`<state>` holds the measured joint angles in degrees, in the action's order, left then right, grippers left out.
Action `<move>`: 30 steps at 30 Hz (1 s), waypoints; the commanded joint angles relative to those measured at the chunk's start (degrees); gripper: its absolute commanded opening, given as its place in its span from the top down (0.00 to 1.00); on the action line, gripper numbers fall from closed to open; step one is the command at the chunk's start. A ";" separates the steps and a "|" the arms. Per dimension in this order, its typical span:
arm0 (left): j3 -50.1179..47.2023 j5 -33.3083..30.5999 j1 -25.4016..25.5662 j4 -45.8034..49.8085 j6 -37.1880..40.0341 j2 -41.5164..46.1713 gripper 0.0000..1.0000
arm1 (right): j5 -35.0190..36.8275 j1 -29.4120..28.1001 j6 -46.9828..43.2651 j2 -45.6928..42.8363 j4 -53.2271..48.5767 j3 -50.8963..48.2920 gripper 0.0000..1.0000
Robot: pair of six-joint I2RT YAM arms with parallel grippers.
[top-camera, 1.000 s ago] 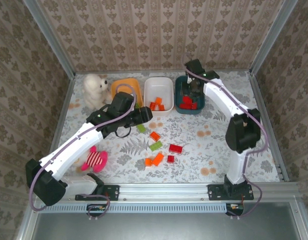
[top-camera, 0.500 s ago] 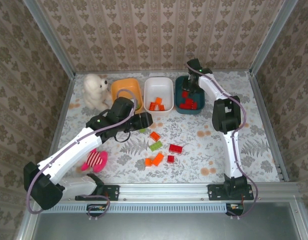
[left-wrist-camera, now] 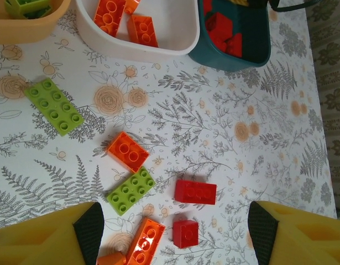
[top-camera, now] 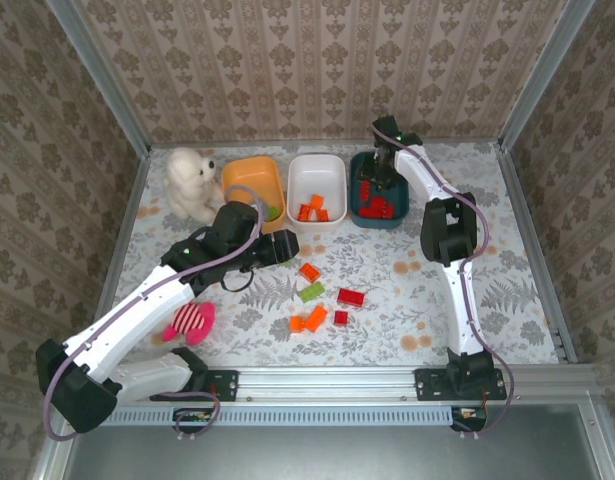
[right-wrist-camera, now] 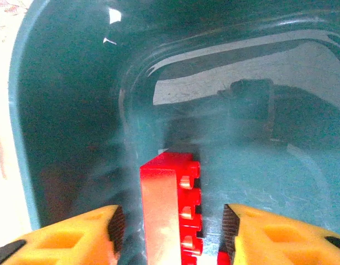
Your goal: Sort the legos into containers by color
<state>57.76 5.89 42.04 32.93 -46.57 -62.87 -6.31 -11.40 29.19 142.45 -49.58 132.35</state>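
White fluffy toy (top-camera: 190, 185) far-left, pink striped plush (top-camera: 194, 320) nr front, floral table (top-camera: 517, 290)

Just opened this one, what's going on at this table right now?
A colour sort is under way. The right gripper is down inside the teal bin, its jaws open around a red brick without gripping it. The left gripper hovers open and empty above the loose bricks on the table: two green, three orange, two red. Green bricks sit in the orange bin, orange ones in the white bin.
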 commanded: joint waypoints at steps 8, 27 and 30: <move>1.18 -0.89 0.41 5.90 1.66 2.05 0.27 | 3.98 -2.80 -1.72 -19.01 -2.92 0.08 0.44; -9.04 8.10 11.13 8.23 14.42 -2.00 0.25 | -9.10 -22.40 6.18 -84.52 12.20 -69.98 0.41; -9.94 8.69 12.05 8.85 15.84 -4.73 0.21 | -7.57 -24.09 8.10 -91.17 7.99 -74.86 0.41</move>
<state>48.45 12.23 53.39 41.19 -35.46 -66.04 -12.60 -34.41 34.15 56.58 -38.76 59.86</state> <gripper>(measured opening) 0.790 0.595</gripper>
